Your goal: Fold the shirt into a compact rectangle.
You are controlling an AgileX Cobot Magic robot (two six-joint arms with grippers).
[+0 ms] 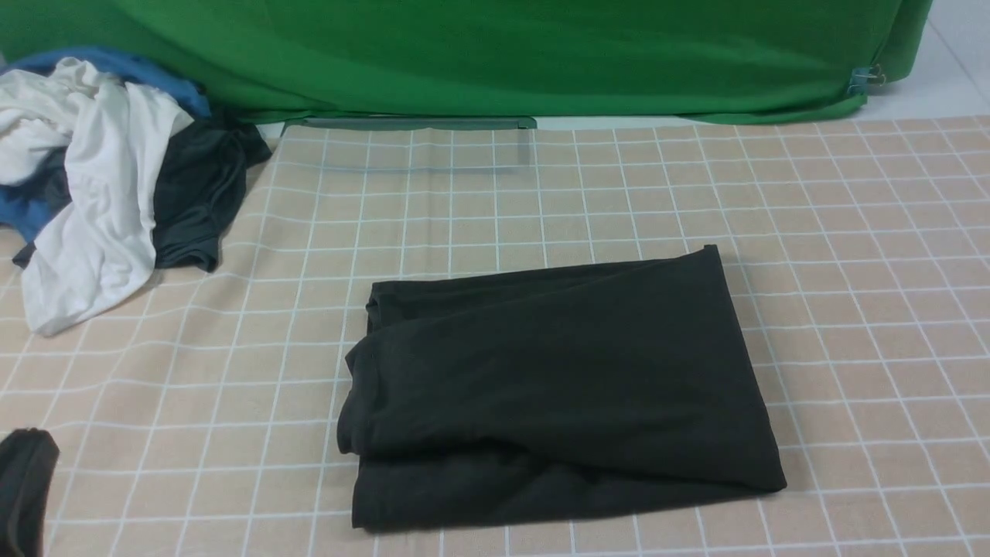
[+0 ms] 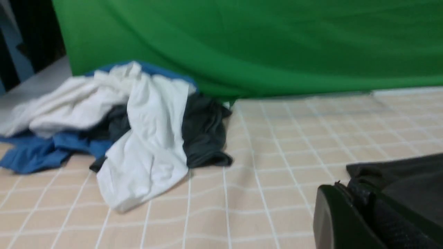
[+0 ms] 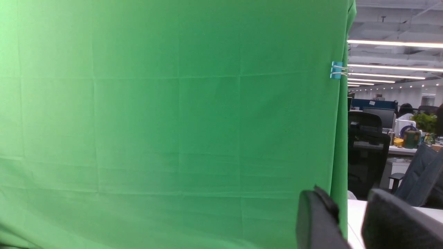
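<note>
The shirt (image 1: 557, 387), very dark and plain, lies folded into a rough rectangle in the middle of the checked tablecloth (image 1: 851, 271); its left edge is bunched and a lower layer sticks out at the front. My left gripper (image 1: 23, 487) is held well above the table at the near left corner, apart from the shirt. In the left wrist view the left gripper (image 2: 347, 188) is shut with nothing in it, and the shirt (image 2: 408, 176) lies just beyond it. My right gripper (image 3: 346, 204) is out of the front view. It is raised, faces the green backdrop (image 3: 173, 121) and stands open and empty.
A heap of white, blue and dark grey clothes (image 1: 100, 193) lies at the far left of the table, also in the left wrist view (image 2: 138, 131). The green backdrop (image 1: 495, 54) hangs along the far edge. A clear strip (image 1: 410, 143) lies at its foot.
</note>
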